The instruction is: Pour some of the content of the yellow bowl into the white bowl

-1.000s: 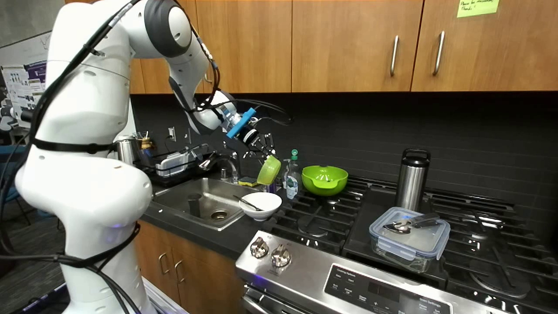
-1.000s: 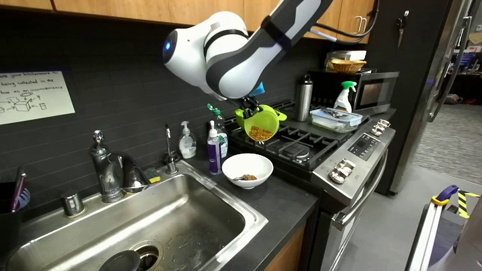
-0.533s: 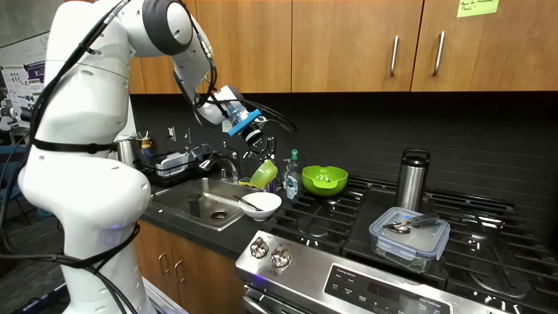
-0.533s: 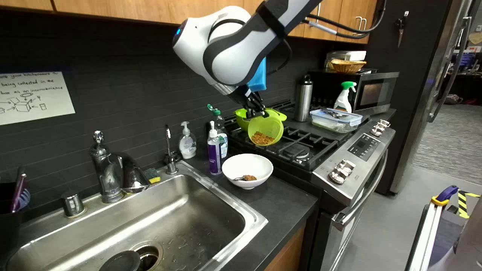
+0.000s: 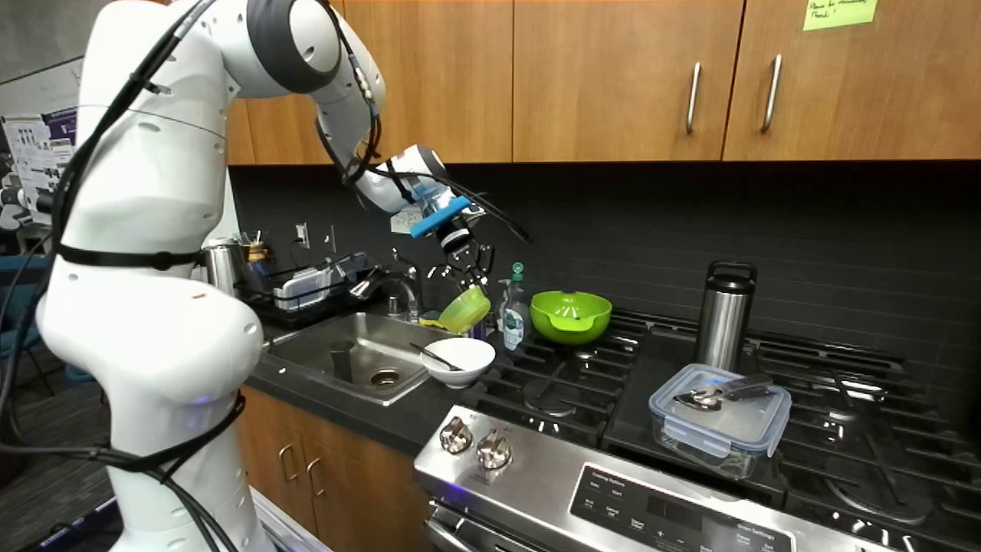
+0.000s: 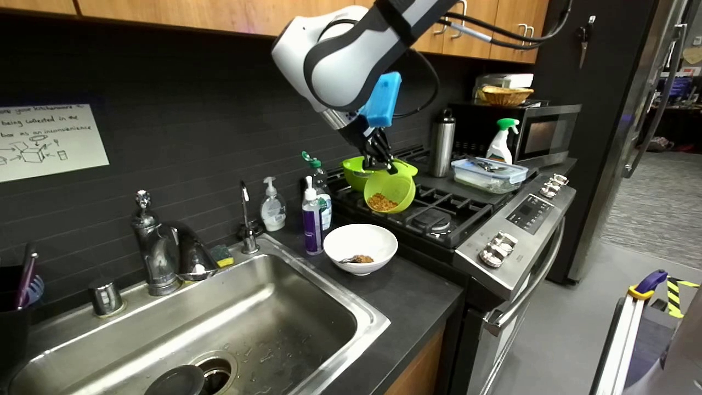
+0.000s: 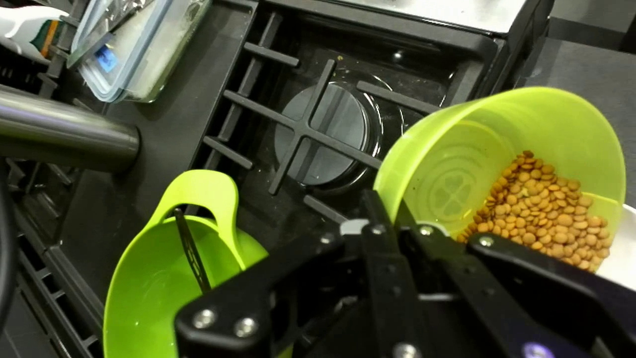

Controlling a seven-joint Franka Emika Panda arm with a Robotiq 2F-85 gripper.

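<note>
The yellow bowl (image 6: 405, 186) hangs tilted in the air, its mouth turned to the sink side. Orange-brown lentils (image 7: 546, 214) lie heaped along its lower wall. My gripper (image 7: 392, 214) is shut on its rim, one finger inside and one outside. Below and apart from it stands the white bowl (image 6: 351, 238) on the counter corner; in an exterior view the yellow bowl (image 5: 465, 310) hangs over its far edge. A small heap of lentils (image 6: 362, 258) and a spoon (image 5: 435, 357) are in the white bowl. In the wrist view only a sliver of the white bowl (image 7: 621, 258) shows.
A larger bright green bowl (image 5: 571, 310) stands on the stove close behind. Soap bottles (image 6: 312, 219) stand beside the white bowl, and the sink (image 6: 263, 296) adjoins it. A steel bottle (image 5: 723, 322) and a lidded container (image 5: 720, 418) are farther along the stove.
The arm has swung and turned at the wrist. The yellow bowl has dropped slightly and its tilt has shifted, with the lentils still inside. The white bowl has not moved.
</note>
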